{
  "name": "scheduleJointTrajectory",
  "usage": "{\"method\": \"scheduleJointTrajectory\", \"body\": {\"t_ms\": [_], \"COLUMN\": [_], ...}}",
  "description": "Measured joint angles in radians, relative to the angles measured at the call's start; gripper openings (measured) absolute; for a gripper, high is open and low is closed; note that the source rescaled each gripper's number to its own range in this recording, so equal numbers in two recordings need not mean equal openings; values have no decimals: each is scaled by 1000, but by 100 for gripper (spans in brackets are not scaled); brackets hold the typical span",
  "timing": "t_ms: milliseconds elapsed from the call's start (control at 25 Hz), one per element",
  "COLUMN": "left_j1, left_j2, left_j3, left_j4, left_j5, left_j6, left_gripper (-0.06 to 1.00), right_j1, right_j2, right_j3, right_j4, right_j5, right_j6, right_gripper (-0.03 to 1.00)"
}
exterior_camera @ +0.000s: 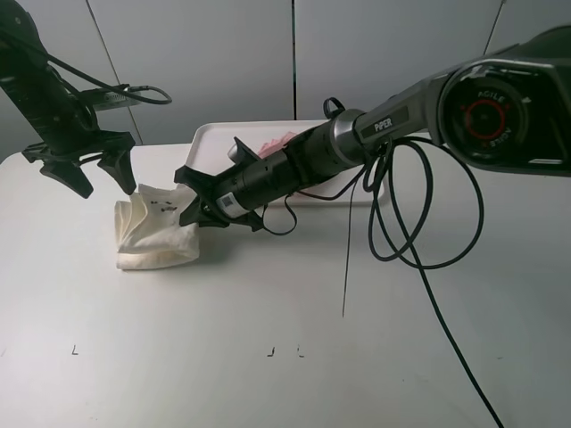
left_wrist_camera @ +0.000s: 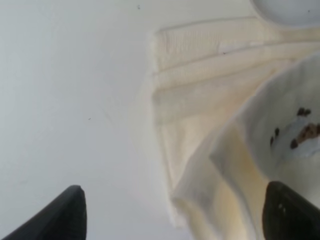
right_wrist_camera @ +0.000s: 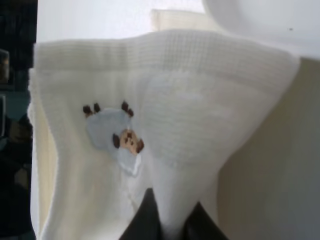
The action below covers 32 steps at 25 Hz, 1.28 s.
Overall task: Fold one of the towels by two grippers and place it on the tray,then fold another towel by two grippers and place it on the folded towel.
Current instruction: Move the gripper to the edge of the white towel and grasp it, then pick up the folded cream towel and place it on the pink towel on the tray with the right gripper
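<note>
A cream towel [exterior_camera: 156,234] with a small embroidered animal lies bunched on the white table, left of centre. My right gripper [exterior_camera: 192,203] reaches across and is shut on the towel's right edge, holding it raised; in the right wrist view the fingers [right_wrist_camera: 150,217] pinch the cloth [right_wrist_camera: 200,125] below the animal. My left gripper [exterior_camera: 109,190] is open, just above and left of the towel's far left corner. In the left wrist view its fingertips [left_wrist_camera: 65,215] straddle the towel's edge [left_wrist_camera: 200,130] without touching. A pink towel [exterior_camera: 278,141] lies on the white tray [exterior_camera: 214,134].
The tray stands at the back centre, behind my right arm. A black cable [exterior_camera: 393,223] loops down from the right arm onto the table, and a thin strand [exterior_camera: 346,267] hangs lower. Small black marks [exterior_camera: 272,351] are near the table's front edge.
</note>
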Motion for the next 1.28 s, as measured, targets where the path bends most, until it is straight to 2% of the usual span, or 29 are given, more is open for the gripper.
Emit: {"method": "scheduleJointTrajectory", "body": {"t_ms": [200,440,600,920,1120,1280], "left_j1": [0,0,0,0,0,0], "left_j2": [0,0,0,0,0,0], "left_j3": [0,0,0,0,0,0], "left_j4": [0,-2,-2,-2,-2,-2], "left_j5": [0,0,0,0,0,0], "left_j6": [2,2,2,2,2,2], "left_gripper": [91,91,91,91,91,91], "right_j1": [0,-8,-71,-246,-299,-304], "right_j2": [-7,-125,-196,-223,-223,-223], "right_j3": [0,0,0,0,0,0], "right_j4": [12,-88,-91,-91,-93,-109], "right_j5": [-8,-173,-225,-238,-238,-232], "right_j6": [-34,-39,-39,27,63,73], "right_gripper": [0,0,0,0,0,0]}}
